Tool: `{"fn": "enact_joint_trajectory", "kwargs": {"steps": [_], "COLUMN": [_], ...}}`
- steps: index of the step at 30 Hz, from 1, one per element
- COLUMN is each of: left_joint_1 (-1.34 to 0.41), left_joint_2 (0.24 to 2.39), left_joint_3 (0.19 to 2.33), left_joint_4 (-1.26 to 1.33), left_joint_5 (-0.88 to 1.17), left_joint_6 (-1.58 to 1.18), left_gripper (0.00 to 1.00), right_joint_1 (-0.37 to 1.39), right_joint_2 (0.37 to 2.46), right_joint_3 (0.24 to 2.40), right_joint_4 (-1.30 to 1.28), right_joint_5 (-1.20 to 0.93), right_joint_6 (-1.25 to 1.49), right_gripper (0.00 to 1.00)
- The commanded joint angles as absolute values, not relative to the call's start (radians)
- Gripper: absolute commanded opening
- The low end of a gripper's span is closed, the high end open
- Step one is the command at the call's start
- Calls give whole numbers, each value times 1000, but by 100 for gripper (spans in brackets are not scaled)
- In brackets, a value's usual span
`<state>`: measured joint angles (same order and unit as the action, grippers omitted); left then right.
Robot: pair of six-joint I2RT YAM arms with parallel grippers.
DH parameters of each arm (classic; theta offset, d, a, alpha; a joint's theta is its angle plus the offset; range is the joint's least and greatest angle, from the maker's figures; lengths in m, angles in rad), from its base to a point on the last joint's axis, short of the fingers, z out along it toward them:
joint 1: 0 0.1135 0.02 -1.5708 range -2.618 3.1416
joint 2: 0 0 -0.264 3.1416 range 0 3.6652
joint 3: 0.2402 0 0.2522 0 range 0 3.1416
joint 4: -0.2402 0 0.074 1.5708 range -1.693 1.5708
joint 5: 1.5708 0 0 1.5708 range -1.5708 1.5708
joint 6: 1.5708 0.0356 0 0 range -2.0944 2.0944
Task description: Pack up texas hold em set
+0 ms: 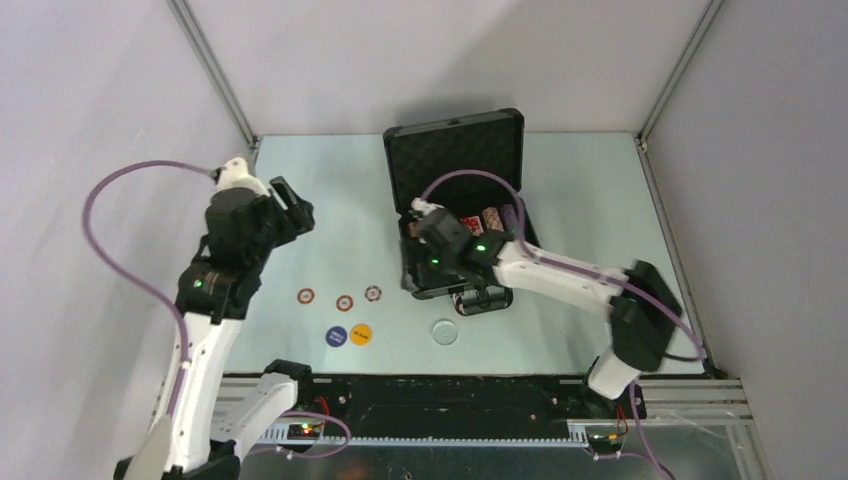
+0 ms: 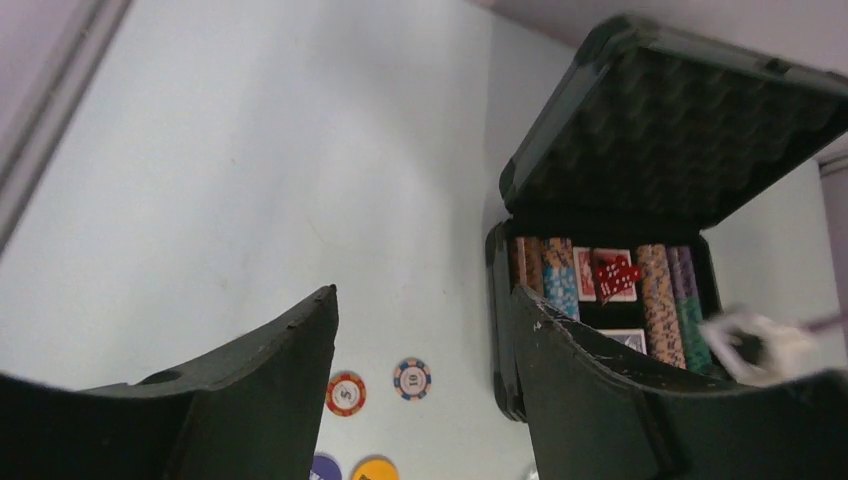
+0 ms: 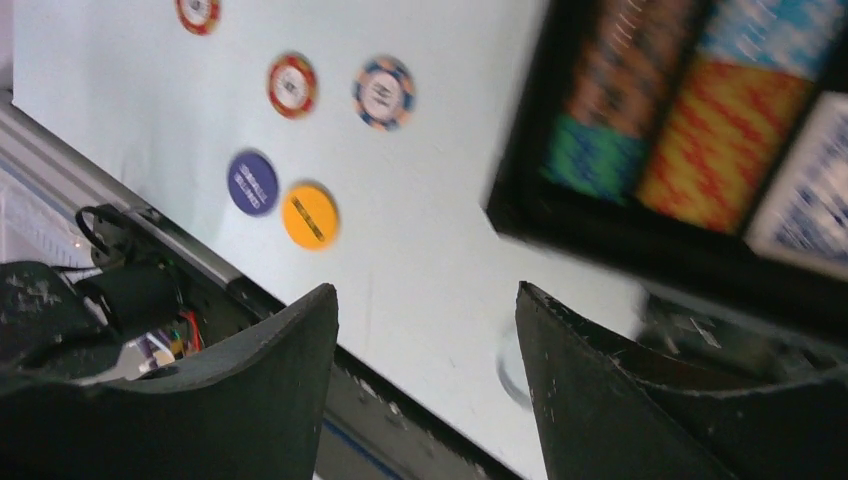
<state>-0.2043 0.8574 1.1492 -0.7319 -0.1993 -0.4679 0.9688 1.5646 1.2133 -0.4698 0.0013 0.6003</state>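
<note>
Between the left jaws, which stand wide apart, nothing is held; their matt black fingers (image 2: 260, 400) are curved and scuffed at the edges, raised over the far left of the smooth, pale surface (image 1: 330, 190). The right jaws gape just as wide and empty, with fingers (image 3: 610, 390) of the same dull black, above the near left corner of the hard case (image 1: 455, 160).

That black case lies open at the middle of the surface, its lid tilted back and lined with dark egg-crate foam (image 2: 670, 140). Inside, striped poker chips (image 2: 662, 300) stand on edge in tight rows beside a red-backed card deck (image 2: 590, 262) with translucent red dice (image 2: 615, 272) on it, and a blue-patterned deck (image 3: 812, 190).

Left of the case, three loose chips (image 1: 344, 302) lie flat in a row. Nearer lie a purple button (image 1: 337, 335) just beside a yellow button (image 1: 361, 334), and a clear round disc (image 1: 443, 331).
</note>
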Motion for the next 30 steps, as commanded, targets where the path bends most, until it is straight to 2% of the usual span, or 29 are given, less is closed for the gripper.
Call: {"fn": "enact_joint_trajectory", "kwargs": {"steps": [1, 4, 7, 9, 24, 30], "left_joint_1": [-147, -92, -62, -59, -59, -59], "left_joint_2": [833, 818, 809, 801, 797, 791], "left_joint_3": [1241, 1265, 1259, 1248, 1220, 1216], "left_joint_4": [-869, -891, -896, -896, -892, -893], "left_joint_5": [-159, -133, -103, -92, -57, -51], "left_joint_6": [-382, -349, -337, -338, -336, -333], "left_gripper": [70, 71, 71, 71, 71, 72], "right_joint_1": [1031, 1071, 1104, 1107, 1077, 1075], "right_joint_2": [1793, 2015, 2145, 2189, 2334, 2392], "right_joint_3": [1505, 1714, 1909, 1965, 2045, 2100], "right_joint_4": [-491, -608, -671, -693, -703, -732], "right_joint_5": [-52, -31, -11, -2, 37, 54], "right_joint_6": [508, 454, 432, 433, 437, 429], "right_gripper": [70, 70, 72, 72, 73, 71]}}
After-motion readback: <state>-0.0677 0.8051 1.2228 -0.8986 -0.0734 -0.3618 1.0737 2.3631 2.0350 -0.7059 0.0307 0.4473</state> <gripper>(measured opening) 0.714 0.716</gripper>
